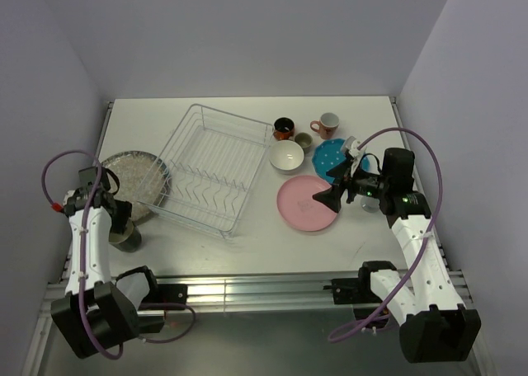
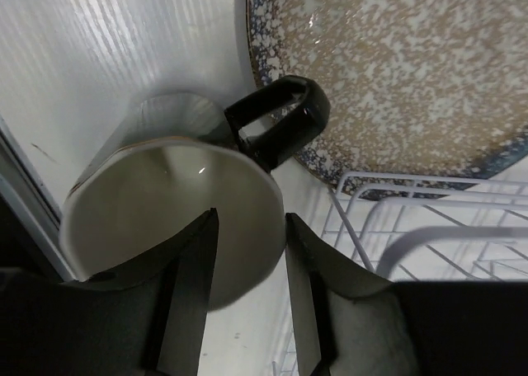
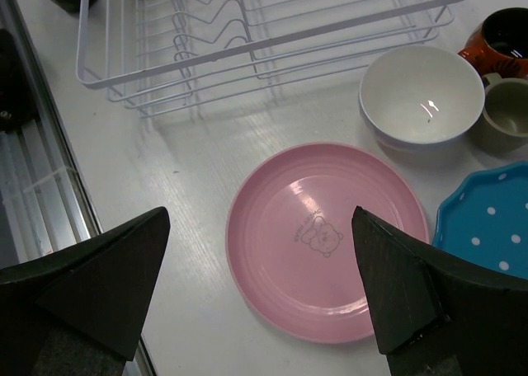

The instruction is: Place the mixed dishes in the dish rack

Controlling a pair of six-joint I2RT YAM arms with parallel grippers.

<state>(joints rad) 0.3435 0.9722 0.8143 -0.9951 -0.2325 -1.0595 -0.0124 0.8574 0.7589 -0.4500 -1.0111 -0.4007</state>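
- The black-handled mug stands upright on the table at the near left. Its handle touches the rim of the grey speckled plate, just beside the dish rack.
- The step in hand looks like taking this mug by its rim. Done well, the hand should close squarely on the wall and lift straight up, so the handle clears the plate edge before swinging over the rack wires.
- The left hand is narrowly parted and straddles the rim beside the handle. One of its fingers is inside the cup and the other outside, with no clamp visible yet.
- The right hand hangs spread wide and empty above the pink plate.
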